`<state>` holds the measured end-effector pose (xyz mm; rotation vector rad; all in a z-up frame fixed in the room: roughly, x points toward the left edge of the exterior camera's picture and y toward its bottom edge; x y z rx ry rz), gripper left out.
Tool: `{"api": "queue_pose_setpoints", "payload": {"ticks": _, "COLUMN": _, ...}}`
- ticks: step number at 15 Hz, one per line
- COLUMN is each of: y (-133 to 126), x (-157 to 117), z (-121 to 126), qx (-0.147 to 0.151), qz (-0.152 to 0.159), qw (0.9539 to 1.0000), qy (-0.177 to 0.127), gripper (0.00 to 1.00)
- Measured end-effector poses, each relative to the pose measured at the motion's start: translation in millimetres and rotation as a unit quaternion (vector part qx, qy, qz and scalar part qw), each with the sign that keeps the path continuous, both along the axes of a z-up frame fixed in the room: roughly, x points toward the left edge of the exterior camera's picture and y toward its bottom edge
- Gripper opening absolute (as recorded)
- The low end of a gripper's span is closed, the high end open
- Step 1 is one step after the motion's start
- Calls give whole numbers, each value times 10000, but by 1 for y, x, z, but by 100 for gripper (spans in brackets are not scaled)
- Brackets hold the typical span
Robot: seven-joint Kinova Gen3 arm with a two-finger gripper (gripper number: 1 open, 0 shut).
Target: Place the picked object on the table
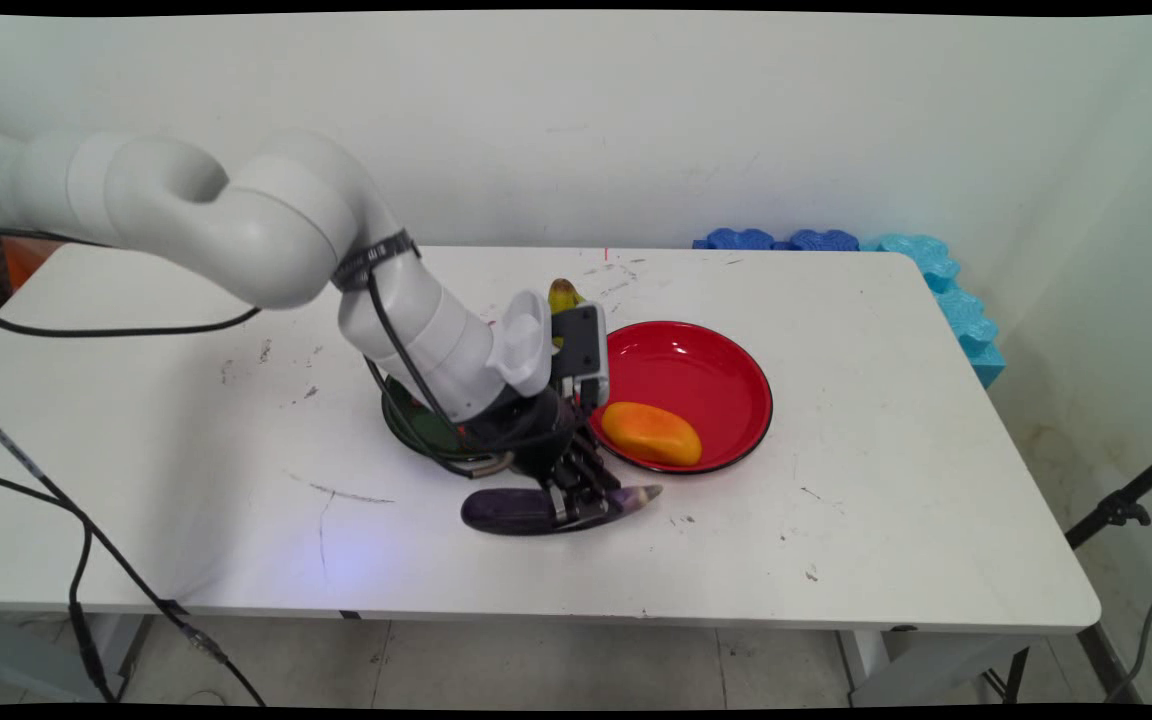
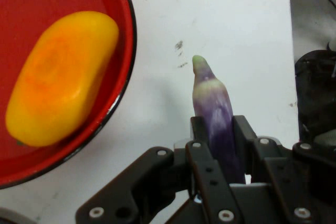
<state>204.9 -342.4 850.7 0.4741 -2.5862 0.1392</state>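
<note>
No readable writing or labels anywhere I can spot. Count-wise: one purple eggplant [image 1: 546,508], one orange-yellow mango [image 1: 651,433], one red plate [image 1: 706,372], one dark green plate [image 1: 406,425] mostly hidden under the arm, plus something yellowish-green [image 1: 563,294] peeking out behind the wrist, can't tell what. The gripper [image 1: 576,497] is a little above the white table [image 1: 886,480] with its jaws closed snug around the eggplant, which is just in front of the red plate. The mango sits inside that plate near its front edge.
</note>
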Motion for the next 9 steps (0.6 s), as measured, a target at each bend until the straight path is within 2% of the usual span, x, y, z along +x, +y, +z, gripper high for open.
{"api": "queue_pose_setpoints", "payload": {"ticks": 7, "y": 10, "x": 1, "z": -21, "qx": -22, "qz": -87, "qw": 10000, "qy": -24, "gripper": 0}}
{"api": "queue_pose_setpoints", "payload": {"ticks": 8, "y": 11, "x": 1, "z": -24, "qx": -36, "qz": -113, "qw": 9999, "qy": -23, "gripper": 100}}
{"api": "queue_pose_setpoints", "payload": {"ticks": 9, "y": 12, "x": 1, "z": -26, "qx": -52, "qz": -140, "qw": 9999, "qy": -21, "gripper": 100}}
